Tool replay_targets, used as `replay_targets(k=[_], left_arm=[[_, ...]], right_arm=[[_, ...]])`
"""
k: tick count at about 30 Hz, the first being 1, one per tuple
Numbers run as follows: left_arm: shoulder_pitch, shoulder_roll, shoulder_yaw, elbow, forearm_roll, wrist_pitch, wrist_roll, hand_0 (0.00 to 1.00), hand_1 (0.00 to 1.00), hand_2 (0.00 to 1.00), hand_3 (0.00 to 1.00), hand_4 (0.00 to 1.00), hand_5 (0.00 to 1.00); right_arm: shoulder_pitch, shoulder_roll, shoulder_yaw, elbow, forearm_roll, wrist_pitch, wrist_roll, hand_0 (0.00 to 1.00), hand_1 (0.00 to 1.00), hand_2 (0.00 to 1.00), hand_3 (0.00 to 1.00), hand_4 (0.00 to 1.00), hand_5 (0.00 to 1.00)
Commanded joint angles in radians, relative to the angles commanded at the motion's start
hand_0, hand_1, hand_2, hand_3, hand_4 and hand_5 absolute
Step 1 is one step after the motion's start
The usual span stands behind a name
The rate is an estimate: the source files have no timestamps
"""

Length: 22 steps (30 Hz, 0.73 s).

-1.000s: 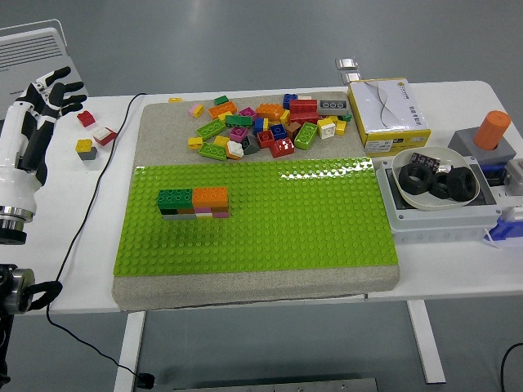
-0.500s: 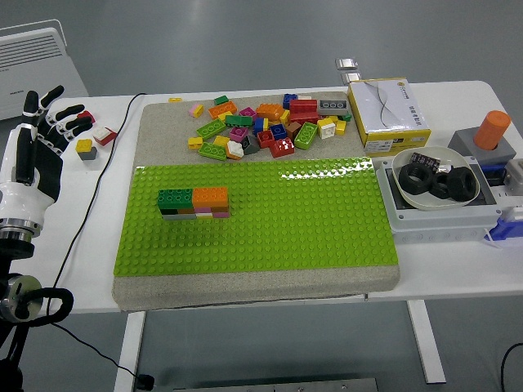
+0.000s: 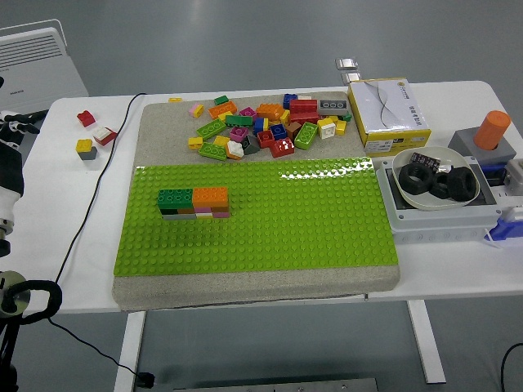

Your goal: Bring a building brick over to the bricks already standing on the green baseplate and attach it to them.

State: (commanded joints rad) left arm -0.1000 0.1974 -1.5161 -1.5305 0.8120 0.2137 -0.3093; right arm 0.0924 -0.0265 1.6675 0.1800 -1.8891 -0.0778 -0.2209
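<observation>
A robotics lab: white table (image 3: 245, 282), grey floor (image 3: 204, 41), cabling (image 3: 90, 204), test bricks (image 3: 261, 122).

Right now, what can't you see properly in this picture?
- Left hand: head view, mostly cut off by the picture's left edge, so its fingers cannot be read.
- Right hand: not in the picture at all.
- Stacked bricks on the green baseplate: lower layers too small and seen from above, so their count is unclear.
- Loose brick pile: bricks overlap, hiding those underneath.
- Yellow box: its print is too small to read.
</observation>
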Motion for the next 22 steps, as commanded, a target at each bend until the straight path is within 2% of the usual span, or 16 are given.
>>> replay_targets(k=[3,4,6,9,10,15,16,22], left_arm=[[-0.007,-0.005,-0.015,0.007,-0.002,0.013,-0.02,0.62,0.267,0.301,0.752,0.937,0.727],[-0.009,-0.005,-0.02,0.01,-0.004,0.016,-0.028,0.626,0.231,0.255,0.737,0.974,0.748],[-0.01,-0.004,-0.025,0.013,-0.005,0.014,-0.036,0.626,0.231,0.255,0.737,0.974,0.748],[-0.009,-0.003,-0.033,0.018,-0.017,-0.001,-0.046,0.626,0.231,0.255,0.737,0.974,0.748],[-0.008,-0.003,-0.035,0.02,-0.021,-0.008,-0.047,0.55,0.214,0.252,0.703,0.998,0.76],[-0.004,-0.001,-0.042,0.03,-0.038,-0.043,-0.047,0.55,0.214,0.252,0.703,0.998,0.76],[-0.003,-0.002,-0.043,0.035,-0.04,-0.054,-0.041,0.517,0.242,0.271,0.496,0.998,0.772],[0.003,-0.006,-0.056,0.046,-0.045,-0.103,0.008,0.517,0.242,0.271,0.496,0.998,0.772]], right_arm=[[-0.001,-0.006,0.006,0.0,-0.006,-0.002,-0.003,0.705,0.672,0.745,0.77,0.858,0.998],[0.0,-0.008,0.008,0.0,-0.012,-0.002,-0.004,0.705,0.672,0.745,0.77,0.858,0.998],[0.001,-0.01,0.012,0.0,-0.023,-0.002,-0.004,0.705,0.672,0.745,0.77,0.858,0.998],[0.0,-0.013,0.013,0.0,-0.03,-0.002,-0.006,0.705,0.672,0.745,0.77,0.858,0.998],[-0.001,-0.014,0.01,0.0,-0.029,-0.002,-0.007,0.703,0.673,0.746,0.772,0.854,0.998],[-0.004,-0.016,-0.003,0.0,-0.025,-0.002,-0.011,0.703,0.673,0.746,0.772,0.854,0.998],[-0.005,-0.017,-0.005,0.0,-0.027,-0.001,-0.012,0.704,0.676,0.747,0.772,0.85,0.998],[-0.009,-0.018,-0.044,0.0,0.0,-0.002,-0.015,0.704,0.676,0.747,0.772,0.85,0.998]])
